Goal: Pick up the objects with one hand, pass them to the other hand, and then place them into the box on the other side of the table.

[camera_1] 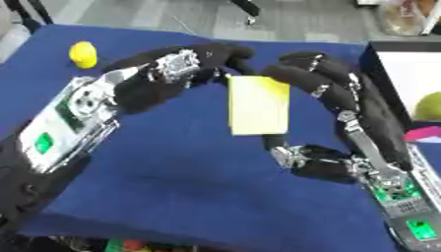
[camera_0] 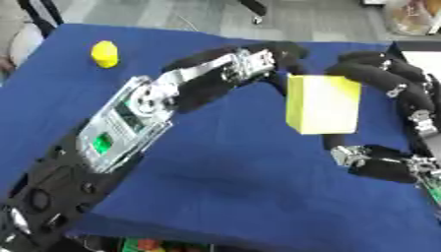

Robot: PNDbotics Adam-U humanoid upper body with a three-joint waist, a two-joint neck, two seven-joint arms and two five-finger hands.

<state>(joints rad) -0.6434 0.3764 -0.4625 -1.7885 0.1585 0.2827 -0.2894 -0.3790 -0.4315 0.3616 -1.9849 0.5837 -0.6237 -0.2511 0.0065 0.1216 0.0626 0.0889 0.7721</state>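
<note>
The yellow block [camera_0: 323,104] was up in the air over the blue table [camera_0: 224,187], near the middle, btwn the two hands. The right hand [camera_1: 331,91] had its fingers curled over the top & its thumb [camera_1: 297,156] under it, so it held the block. The left hand [camera_0: 258,61] touched the block's left top edge w/ bent fingers; can't tell if it gripped. A small yellow thing [camera_0: 104,53] sat far left on the table. The box [camera_1: 405,83] stood at the right edge w/ a green ball [camera_1: 425,106] in it & something pink [camera_1: 424,134] just outside its front.
</note>
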